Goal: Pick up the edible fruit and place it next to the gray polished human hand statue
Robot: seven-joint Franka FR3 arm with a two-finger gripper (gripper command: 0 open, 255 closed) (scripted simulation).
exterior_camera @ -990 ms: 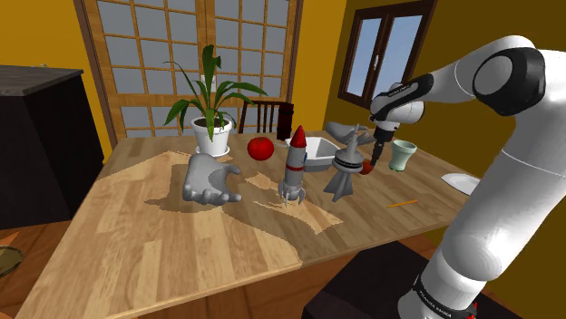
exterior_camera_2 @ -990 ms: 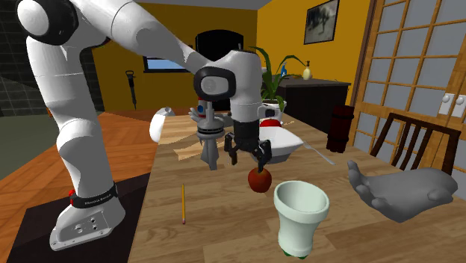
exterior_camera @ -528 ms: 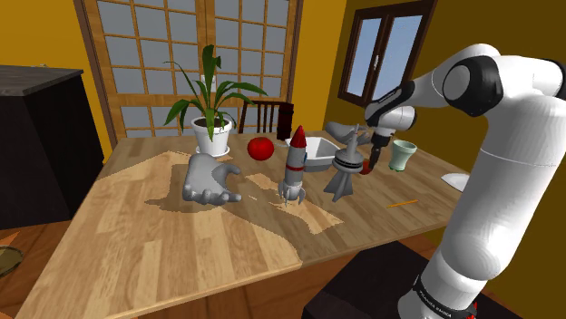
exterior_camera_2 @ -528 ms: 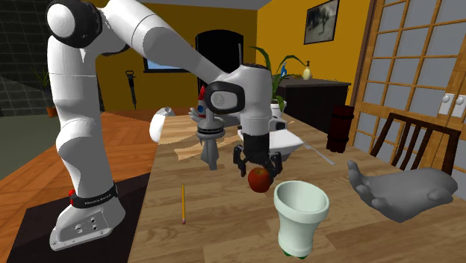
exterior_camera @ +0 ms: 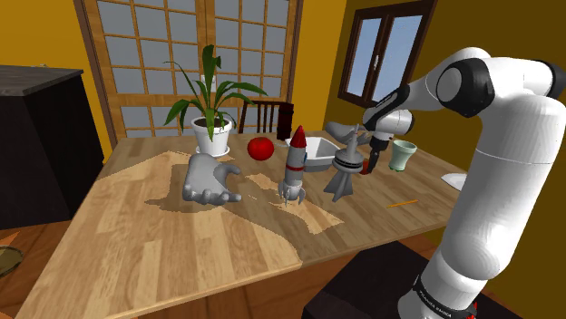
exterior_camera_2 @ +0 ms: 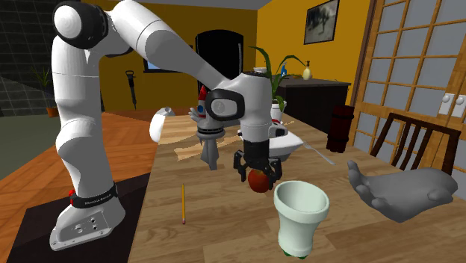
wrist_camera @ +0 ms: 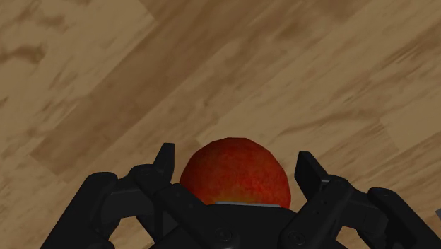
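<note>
A red apple [wrist_camera: 235, 177] lies on the wooden table [exterior_camera: 181, 245], beside a pale green cup [exterior_camera_2: 300, 217]. My gripper [wrist_camera: 235, 157] hangs straight down over the apple, open, with one finger [wrist_camera: 164, 159] on each side and a gap to the fruit. In the second exterior view the gripper [exterior_camera_2: 256, 175] straddles the apple [exterior_camera_2: 258, 181] just above the tabletop. A grey glossy hand statue [exterior_camera: 209, 179] rests palm up toward the shoulder view's left, far from the gripper [exterior_camera: 370, 161]. A second grey hand [exterior_camera_2: 403, 190] lies behind the cup.
Between the apple and the left hand statue stand a grey rocket figure [exterior_camera: 345, 172], a red-tipped rocket [exterior_camera: 296, 163], a white dish [exterior_camera: 319, 152] and a red ball [exterior_camera: 261, 148]. A potted plant [exterior_camera: 214, 136], a pencil [exterior_camera_2: 183, 203] and a white plate [exterior_camera: 461, 183] also sit on the table.
The gripper has come down and toward the cup, from above the apple to around it, fingers still apart. The apple has not moved.
</note>
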